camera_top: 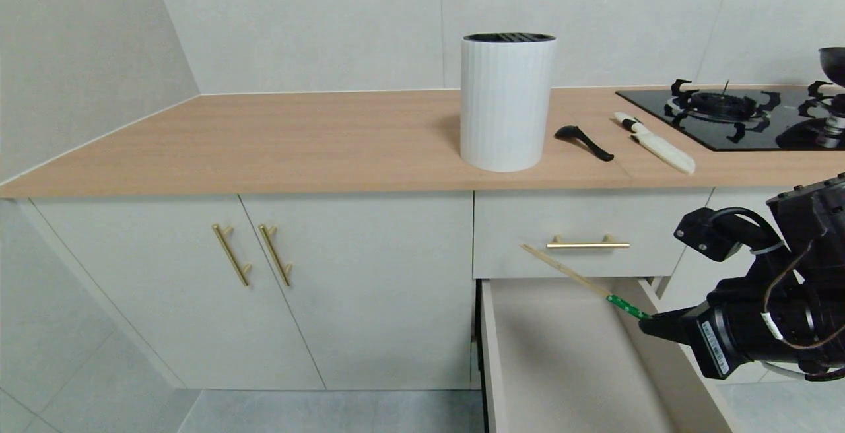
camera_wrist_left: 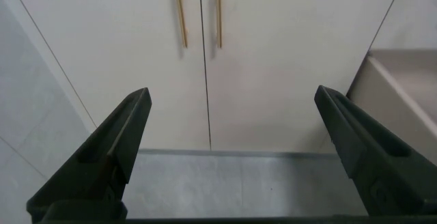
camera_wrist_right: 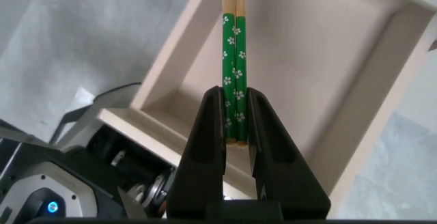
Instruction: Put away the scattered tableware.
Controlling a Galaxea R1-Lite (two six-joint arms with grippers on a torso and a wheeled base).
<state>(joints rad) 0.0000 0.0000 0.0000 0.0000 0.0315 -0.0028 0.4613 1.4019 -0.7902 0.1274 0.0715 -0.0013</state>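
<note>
A kitchen: gas hob (camera_top: 723, 115) set in a wooden countertop (camera_top: 264, 142) above pale cabinets (camera_top: 165, 301).

A wooden countertop (camera_top: 297, 142) runs across the middle of the head view, backed by a pale tiled wall (camera_top: 297, 24). At the upper right a black gas hob (camera_top: 719, 106) sits flush in it, with a dark rounded vessel (camera_top: 833, 57) at the frame's edge. At lower left, two cabinet doors (camera_top: 165, 301) carry gold bar handles (camera_top: 231, 255). Grey floor tiles (camera_top: 330, 413) lie below.

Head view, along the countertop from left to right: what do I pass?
white ribbed holder → black spoon → white knife → gas hob
</note>
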